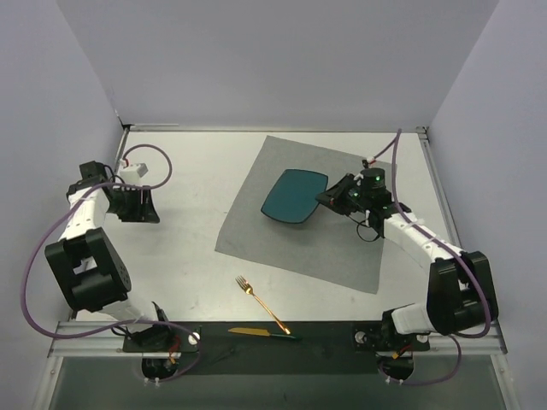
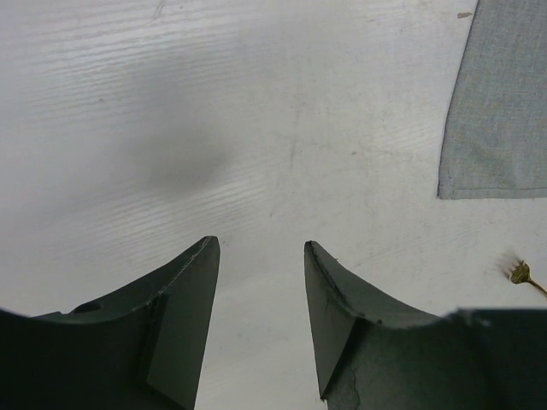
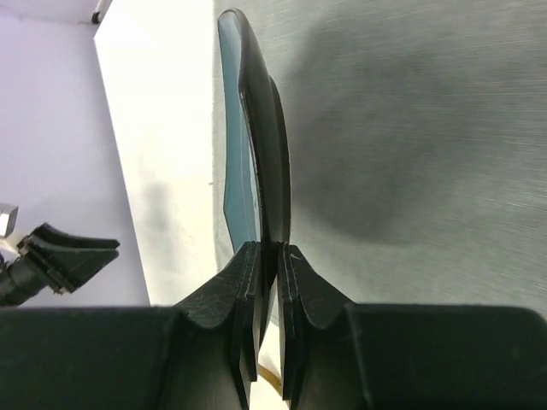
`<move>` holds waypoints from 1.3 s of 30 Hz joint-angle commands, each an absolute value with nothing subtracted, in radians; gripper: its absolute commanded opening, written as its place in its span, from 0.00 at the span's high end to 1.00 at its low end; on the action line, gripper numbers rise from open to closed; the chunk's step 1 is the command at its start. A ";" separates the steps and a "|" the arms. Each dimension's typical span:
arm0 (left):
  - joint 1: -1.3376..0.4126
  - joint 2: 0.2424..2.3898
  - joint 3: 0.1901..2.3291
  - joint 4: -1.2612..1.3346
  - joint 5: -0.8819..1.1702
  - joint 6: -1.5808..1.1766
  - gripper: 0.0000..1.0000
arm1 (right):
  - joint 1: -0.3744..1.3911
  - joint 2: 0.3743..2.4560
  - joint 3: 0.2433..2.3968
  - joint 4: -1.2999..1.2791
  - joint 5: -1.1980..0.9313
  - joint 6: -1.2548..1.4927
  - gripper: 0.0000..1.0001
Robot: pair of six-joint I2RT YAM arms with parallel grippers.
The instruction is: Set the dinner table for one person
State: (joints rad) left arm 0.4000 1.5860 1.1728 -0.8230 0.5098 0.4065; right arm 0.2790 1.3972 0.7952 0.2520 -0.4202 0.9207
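My right claw (image 1: 335, 196) is clenched on the rim of a teal plate (image 1: 295, 196), which reaches out ahead of my fingers over the grey placemat (image 1: 342, 248) below; I cannot tell whether the plate touches the cloth. My left claw (image 1: 141, 205) hangs released, jaws apart with nothing between them, over the bare white table (image 1: 188, 248). A gold fork (image 1: 261, 301) and a knife (image 1: 256, 331) lie on the table, well apart from both claws.

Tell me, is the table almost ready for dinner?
Not yet. The grey placemat is laid. The right gripper holds the teal plate by its rim over it. The gold fork and knife lie off the mat near the front edge, unplaced. The left gripper is open, empty.
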 commanded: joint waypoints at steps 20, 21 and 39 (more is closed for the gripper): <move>0.310 1.529 1.187 -0.822 0.466 0.393 0.44 | 0.158 1.502 0.752 0.396 -0.566 0.844 1.00; 0.310 1.529 1.187 -0.822 0.463 0.394 0.44 | 0.158 1.496 0.761 0.285 -0.531 0.809 1.00; 0.310 1.517 1.178 -0.821 0.422 0.422 0.44 | 0.150 1.652 0.905 0.008 -0.301 0.623 0.90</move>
State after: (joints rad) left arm 0.3130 1.5524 1.1728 -0.8230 0.4221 0.4042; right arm 0.1577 1.6337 0.8654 0.0792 -0.4343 0.6727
